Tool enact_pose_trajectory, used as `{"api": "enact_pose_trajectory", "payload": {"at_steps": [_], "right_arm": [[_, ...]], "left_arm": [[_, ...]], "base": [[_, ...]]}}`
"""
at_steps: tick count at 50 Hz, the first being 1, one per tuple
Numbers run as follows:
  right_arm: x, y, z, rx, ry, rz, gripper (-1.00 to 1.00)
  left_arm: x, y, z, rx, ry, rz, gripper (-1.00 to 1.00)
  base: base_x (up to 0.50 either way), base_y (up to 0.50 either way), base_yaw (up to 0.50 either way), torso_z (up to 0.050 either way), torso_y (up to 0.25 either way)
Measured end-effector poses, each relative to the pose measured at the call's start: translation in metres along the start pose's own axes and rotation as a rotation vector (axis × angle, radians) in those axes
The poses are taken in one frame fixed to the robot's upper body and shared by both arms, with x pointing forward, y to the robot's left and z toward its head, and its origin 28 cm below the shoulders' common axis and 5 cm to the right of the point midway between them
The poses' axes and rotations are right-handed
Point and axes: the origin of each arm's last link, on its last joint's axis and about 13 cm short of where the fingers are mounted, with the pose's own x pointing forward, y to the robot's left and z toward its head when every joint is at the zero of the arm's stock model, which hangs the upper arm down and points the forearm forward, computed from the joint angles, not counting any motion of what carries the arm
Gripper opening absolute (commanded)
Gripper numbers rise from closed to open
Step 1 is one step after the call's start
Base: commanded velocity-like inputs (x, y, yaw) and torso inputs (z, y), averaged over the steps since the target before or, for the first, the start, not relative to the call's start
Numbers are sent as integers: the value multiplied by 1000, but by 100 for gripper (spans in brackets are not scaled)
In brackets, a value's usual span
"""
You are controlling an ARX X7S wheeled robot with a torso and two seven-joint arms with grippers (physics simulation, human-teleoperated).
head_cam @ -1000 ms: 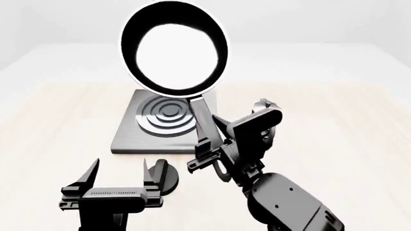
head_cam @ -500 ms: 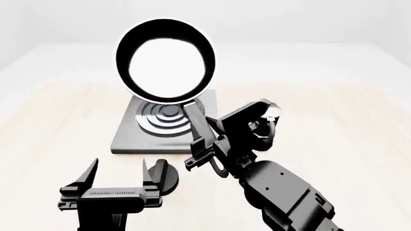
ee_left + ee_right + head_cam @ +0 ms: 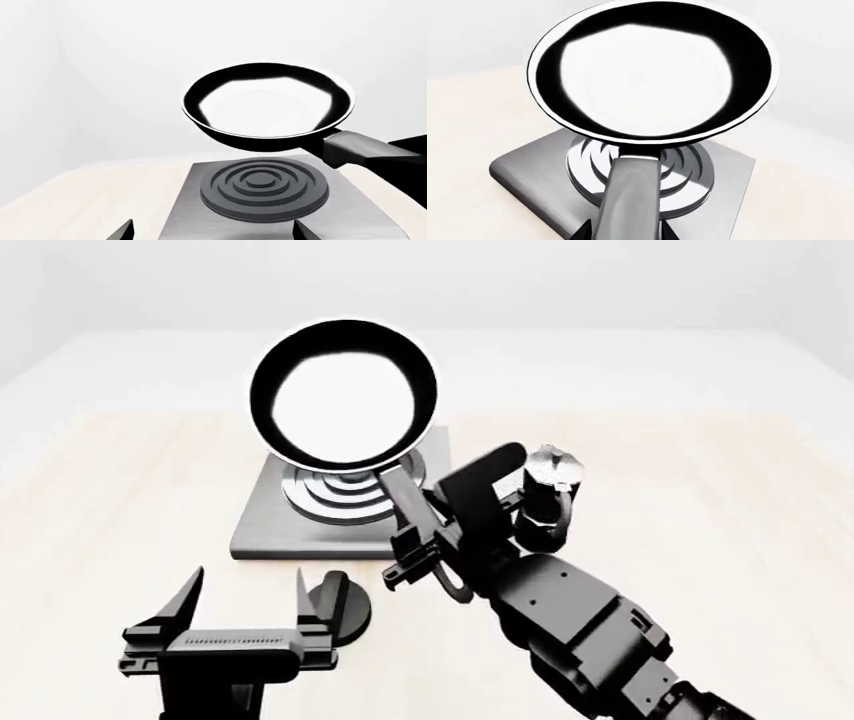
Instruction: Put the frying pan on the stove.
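The glossy black frying pan (image 3: 344,395) hangs in the air, tilted, over the stove (image 3: 267,525), a grey slab with raised dark rings. My right gripper (image 3: 424,545) is shut on the pan's long grey handle (image 3: 630,200), near its end. The left wrist view has the pan (image 3: 267,107) floating a little above the rings (image 3: 263,192), apart from them. In the right wrist view the pan (image 3: 654,75) covers much of the stove (image 3: 527,170). Nearer me, my left gripper (image 3: 247,610) is open and holds nothing, its tips pointing at the stove (image 3: 200,220).
A black-and-silver moka pot (image 3: 550,472) stands just right of the stove, partly behind my right arm. A small round black knob (image 3: 354,605) lies on the wooden table (image 3: 120,490) beside my left gripper's right finger.
The pan has come down and moved farther from me, closer over the stove's rings. My right arm reached forward with it. The left arm has not moved.
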Motion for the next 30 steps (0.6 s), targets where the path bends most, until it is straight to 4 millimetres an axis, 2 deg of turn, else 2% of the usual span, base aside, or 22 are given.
{"api": "enact_pose_trajectory", "payload": {"at_steps": [30], "right_arm": [[24, -7, -14, -26, 109, 1, -100]], "left_arm": [[1, 3, 0, -4, 0, 11, 100]], "base": [[0, 0, 0, 1, 2]]}}
